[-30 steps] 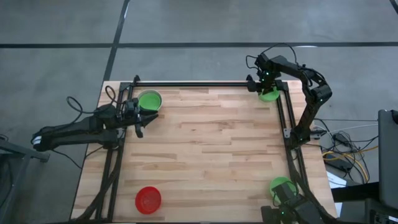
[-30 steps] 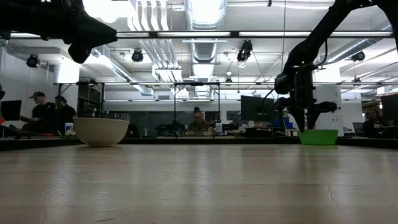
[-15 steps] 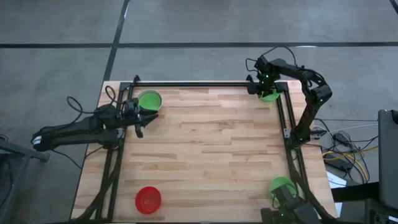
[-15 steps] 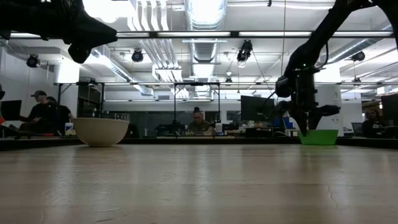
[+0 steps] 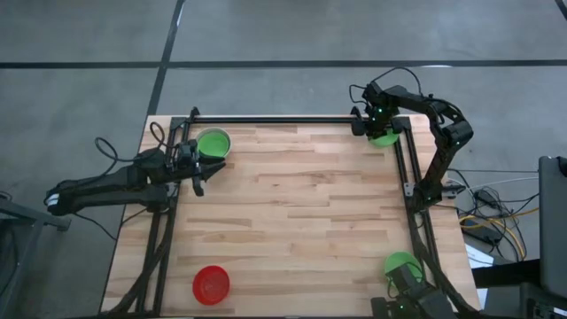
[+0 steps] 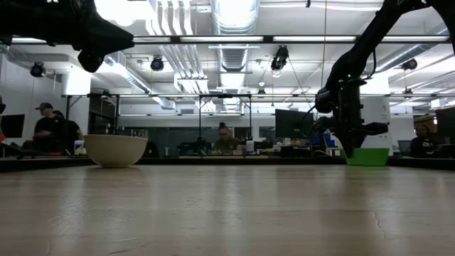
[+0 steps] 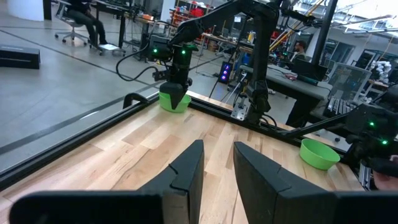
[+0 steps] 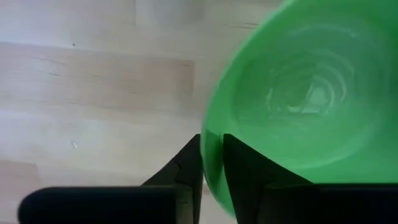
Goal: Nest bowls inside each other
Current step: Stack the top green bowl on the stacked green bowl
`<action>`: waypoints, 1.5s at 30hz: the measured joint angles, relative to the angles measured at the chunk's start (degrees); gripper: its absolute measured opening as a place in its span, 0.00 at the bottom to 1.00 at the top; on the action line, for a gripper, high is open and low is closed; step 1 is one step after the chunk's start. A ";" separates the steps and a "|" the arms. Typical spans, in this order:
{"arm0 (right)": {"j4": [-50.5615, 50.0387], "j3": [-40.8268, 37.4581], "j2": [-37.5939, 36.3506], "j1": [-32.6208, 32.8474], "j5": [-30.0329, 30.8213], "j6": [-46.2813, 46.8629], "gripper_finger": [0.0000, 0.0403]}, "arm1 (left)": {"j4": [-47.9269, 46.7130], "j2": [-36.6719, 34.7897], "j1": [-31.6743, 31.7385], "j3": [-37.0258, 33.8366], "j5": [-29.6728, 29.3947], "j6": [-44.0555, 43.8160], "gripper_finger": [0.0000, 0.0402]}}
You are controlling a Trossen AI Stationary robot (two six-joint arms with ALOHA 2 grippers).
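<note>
A bright green bowl (image 5: 386,137) (image 6: 370,156) stands on its base at the table's far right corner, and my right gripper (image 5: 376,127) (image 8: 212,163) points straight down, shut on its rim. A second green bowl (image 5: 213,142) sits inside a whitish bowl (image 6: 116,150) at the far left. My left gripper (image 7: 217,165) hovers level just beside that pair, open and holding nothing. A red bowl (image 5: 211,283) rests near the front left, and a third green bowl (image 5: 400,264) (image 7: 319,154) near the front right. My right gripper pinches the green bowl's rim (image 8: 208,144) on its left-hand side. One finger (image 8: 245,171) is inside the bowl and the other (image 8: 185,168) outside its wall. The fingers come from above, pointing down. The bowl stands upright with its base on the table.
A black metal frame (image 5: 292,120) runs along the table's far edge and down both sides, close to the far right bowl. Bare wood fills the table's middle (image 5: 301,204). People sit at desks in the room beyond (image 6: 226,142).
My right gripper has sunk a little onto the far right green bowl's rim, and its fingers now stand around the wall. The bowl stays on the table.
</note>
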 joint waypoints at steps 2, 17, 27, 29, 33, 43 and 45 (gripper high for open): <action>0.05 0.00 -0.02 0.00 -0.40 0.00 0.09 | 0.01 0.01 -0.01 0.00 0.00 0.00 0.23; -0.08 2.29 -1.03 1.42 -1.50 -2.05 0.03 | -0.01 0.01 -0.01 0.01 0.00 0.00 0.23; 0.18 6.31 -4.66 4.93 -2.77 -3.16 0.02 | 0.00 0.00 0.00 0.00 0.00 0.00 0.23; 0.16 7.37 -4.99 5.77 -3.19 -3.68 0.02 | 0.01 -0.01 0.00 0.00 0.00 0.00 0.23; 0.04 9.72 -5.06 8.21 -3.16 -4.29 0.02 | 0.00 0.00 -0.01 0.00 0.00 0.00 0.23; -0.47 16.44 -5.02 16.27 -2.45 -10.19 0.03 | 0.00 -0.01 0.00 0.00 0.00 0.00 0.23; -0.75 17.78 -5.00 17.89 -2.31 -10.36 0.03 | 0.00 0.00 0.01 0.00 0.00 0.00 0.23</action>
